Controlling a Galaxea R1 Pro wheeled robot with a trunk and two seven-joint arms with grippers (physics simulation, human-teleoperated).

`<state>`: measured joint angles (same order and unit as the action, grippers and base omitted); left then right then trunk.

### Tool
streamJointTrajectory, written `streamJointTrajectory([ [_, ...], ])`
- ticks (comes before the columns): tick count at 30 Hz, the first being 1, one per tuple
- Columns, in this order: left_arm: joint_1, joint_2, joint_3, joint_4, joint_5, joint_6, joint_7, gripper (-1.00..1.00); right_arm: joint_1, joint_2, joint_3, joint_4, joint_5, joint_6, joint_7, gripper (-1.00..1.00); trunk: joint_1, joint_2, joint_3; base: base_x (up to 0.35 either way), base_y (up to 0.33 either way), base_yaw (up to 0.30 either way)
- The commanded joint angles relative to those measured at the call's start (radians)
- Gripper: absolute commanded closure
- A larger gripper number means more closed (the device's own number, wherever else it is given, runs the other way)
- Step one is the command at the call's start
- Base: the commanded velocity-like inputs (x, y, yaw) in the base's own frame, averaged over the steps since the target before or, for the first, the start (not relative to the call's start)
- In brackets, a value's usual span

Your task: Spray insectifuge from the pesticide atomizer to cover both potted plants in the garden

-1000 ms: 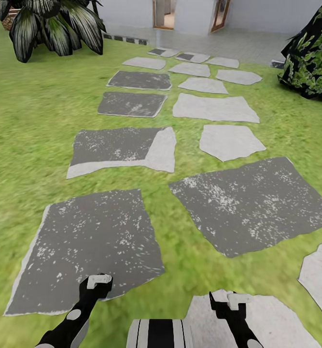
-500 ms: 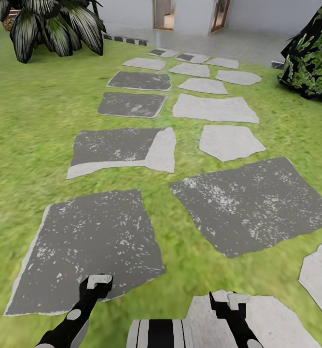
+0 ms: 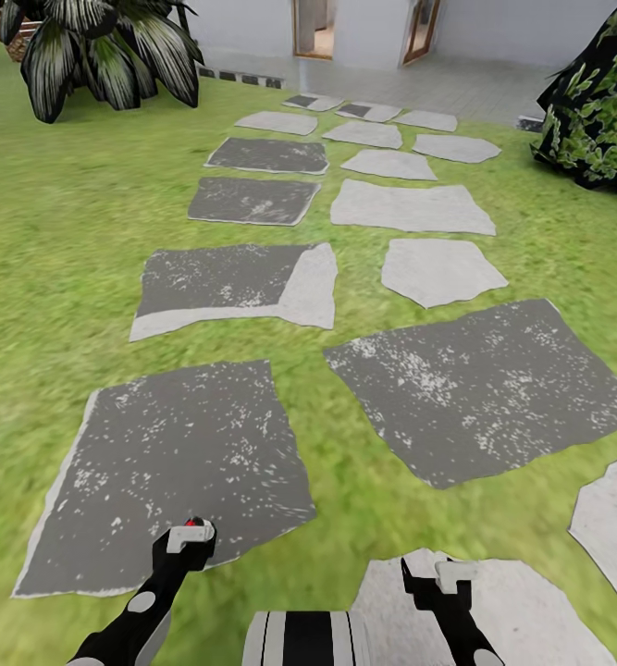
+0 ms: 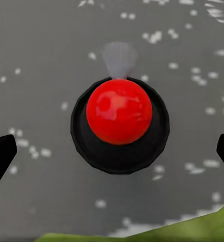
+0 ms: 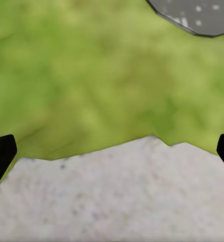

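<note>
Grass [image 3: 58, 231] covered most of the garden ahead of the robot, with a double row of grey stepping stones [image 3: 479, 388] leading across the lawn toward a pale paved strip and a white house wall with an open doorway [image 3: 314, 26]. The stones were irregular slabs, some dark grey with light speckles, others plain light grey. A plant with long, dark, striped leaves [image 3: 104, 51] stood at the far left of the lawn, and a dark leafy bush [image 3: 599, 111] stood at the far right, beside the path.

The left gripper [image 3: 190, 536] hung low over the near edge of a large dark speckled slab [image 3: 169, 462]. Its fingers [image 4: 1, 156] stood wide apart with the pesticide atomizer held between them. In the left wrist view a glossy red ball [image 4: 119, 112] sat in a round black ring, between the fingers and over the speckled stone; this object was the atomizer. A small red spot showed at the same gripper in the head view.

The right gripper [image 3: 442, 578] hung over a light grey slab [image 5: 112, 196] close to where it met the grass. Its fingers [image 5: 1, 154] were also spread wide, and empty.

The pesticide atomizer was visible at the left gripper, and the two potted plants at the far left and far right of the lawn.
</note>
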<state>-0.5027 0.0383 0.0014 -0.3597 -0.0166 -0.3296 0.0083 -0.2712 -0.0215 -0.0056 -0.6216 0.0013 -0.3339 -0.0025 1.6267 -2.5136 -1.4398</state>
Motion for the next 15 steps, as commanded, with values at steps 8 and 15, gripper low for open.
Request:
streamJointTrajectory([
  [8, 0.0, 0.0, 0.0, 0.001, -0.003, -0.003, -0.001, -1.0, 0.0, 0.0, -0.001, 0.001, 0.0, -0.003, -0.001, -1.0, 0.0, 0.0, -0.001, -0.001, 0.0, 0.0],
  [15, 0.0, 0.0, 0.0, 0.0, -0.002, -0.004, -0.003, -1.0, 0.0, 0.0, -0.001, 0.002, 0.0, -0.003, 0.0, -1.0, 0.0, 0.0, -0.001, 0.0, 0.0, 0.0],
])
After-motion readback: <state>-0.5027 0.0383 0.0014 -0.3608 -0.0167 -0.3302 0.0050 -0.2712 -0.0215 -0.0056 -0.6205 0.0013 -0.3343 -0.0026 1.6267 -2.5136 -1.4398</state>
